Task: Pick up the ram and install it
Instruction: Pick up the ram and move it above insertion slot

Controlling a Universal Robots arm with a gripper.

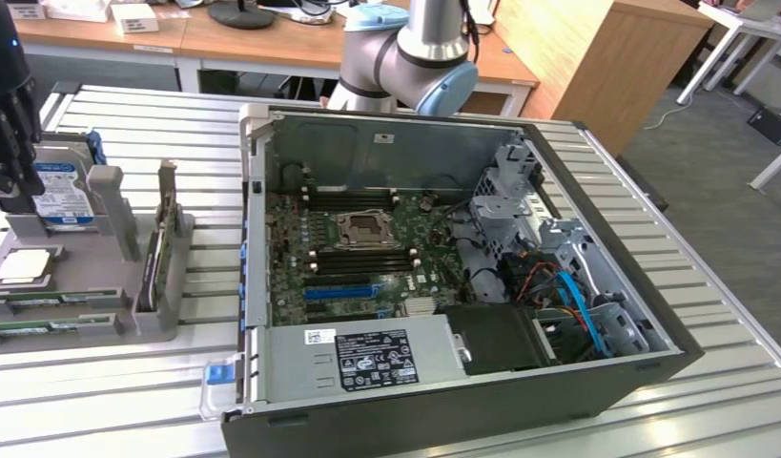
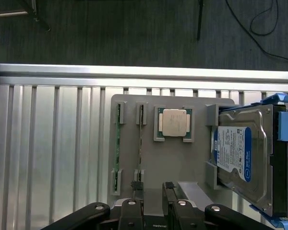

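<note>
**Pincer partly open above the parts fixture, ram not yet taken**

Pincer (image 2: 152,188) is only partly open, with nothing in it. In the exterior view it hangs (image 1: 9,179) over the grey fixture (image 2: 192,165) on the slatted desk (image 1: 111,401), at that view's left and well apart from the open PC case (image 1: 466,382).

The ram (image 2: 141,143) sits in its fixture cradle, on edge as far as I can tell, just beside the CPU (image 2: 174,122). One end lies close to my fingertips (image 2: 169,188). A second stick (image 2: 118,143) sits in the next cradle, farther from the CPU. The hard drive (image 2: 242,153) is on the CPU's other side.

Handling, my read:
- **Weight and stiffness:** light, thin and stiff along its length, but it won't forgive bending or twisting.
- **Surface:** the chip and label faces are smooth, so it could slip or cock sideways in the grip.
- **Where to hold:** across the two flat faces near mid-length, between the cradle ends and clear of the contact edge.
- **Grip:** a modest squeeze, kept square to the board.
</note>
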